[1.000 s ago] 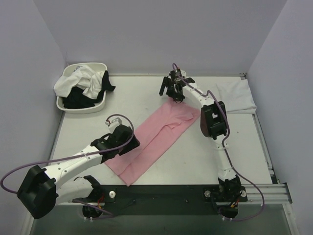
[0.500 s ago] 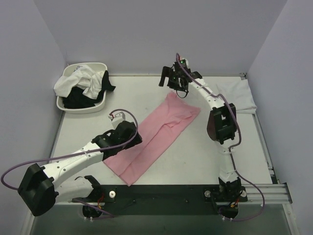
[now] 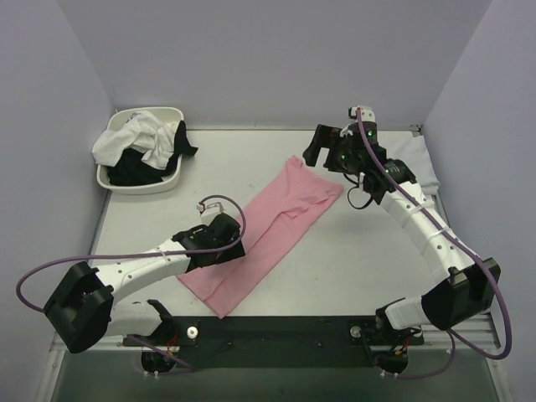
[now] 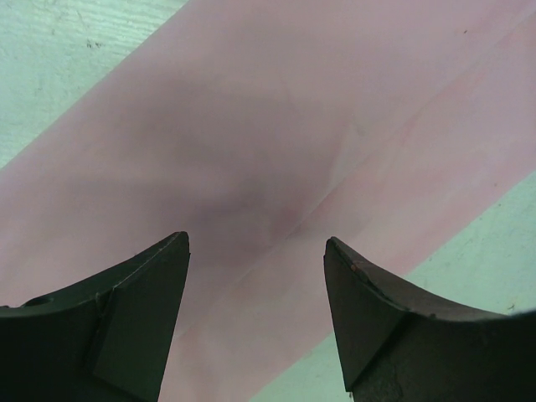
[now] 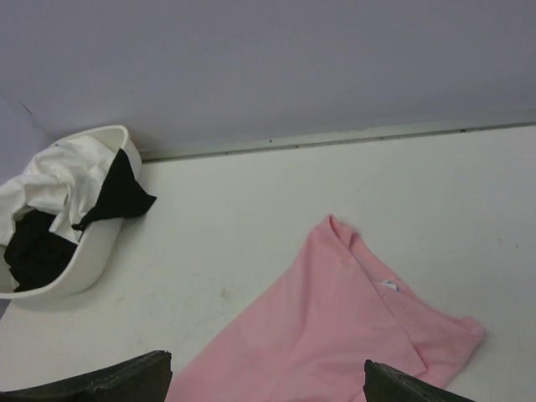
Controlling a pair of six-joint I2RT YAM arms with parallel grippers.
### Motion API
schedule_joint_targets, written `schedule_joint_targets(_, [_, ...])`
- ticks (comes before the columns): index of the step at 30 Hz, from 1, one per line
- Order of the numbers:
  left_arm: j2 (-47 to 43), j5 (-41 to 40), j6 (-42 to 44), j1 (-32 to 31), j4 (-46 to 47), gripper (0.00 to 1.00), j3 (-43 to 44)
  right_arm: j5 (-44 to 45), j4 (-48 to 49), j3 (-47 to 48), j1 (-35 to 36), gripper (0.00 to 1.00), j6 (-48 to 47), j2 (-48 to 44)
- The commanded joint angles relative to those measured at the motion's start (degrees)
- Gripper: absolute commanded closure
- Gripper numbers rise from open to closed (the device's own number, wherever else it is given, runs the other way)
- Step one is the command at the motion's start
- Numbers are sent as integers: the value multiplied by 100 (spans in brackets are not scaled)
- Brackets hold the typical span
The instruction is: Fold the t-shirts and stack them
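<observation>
White and black t-shirts (image 3: 138, 144) filled the basin (image 3: 138, 189) at the far left corner of the tabletop (image 3: 352, 251); the pink t-shirt (image 3: 276, 222) lay mid-tabletop, left jaws apart over it, right jaws apart, empty

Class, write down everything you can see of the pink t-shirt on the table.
The pink t-shirt is plain, light pink, soft cloth, folded lengthwise into a long flat strip. It lies diagonally on the white table, neckline with a small white label at the far end. The left end effector hangs open over its nearer half; contact cannot be told.
</observation>
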Motion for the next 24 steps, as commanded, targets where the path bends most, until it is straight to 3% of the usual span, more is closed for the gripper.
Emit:
schedule_joint_targets(1, [-126,318,-4,-54,96,25,-294,47,-112,-447,33,0,-10,-171])
schedule_joint_targets(14, [348,828,-504,-721,764,25,-839,-23,-305,-948,86,0,86,-716])
schedule_joint_targets(24, [2270,1179,-883,-2092,2204,26,258,109,-561,-1185,59,0,104,-795])
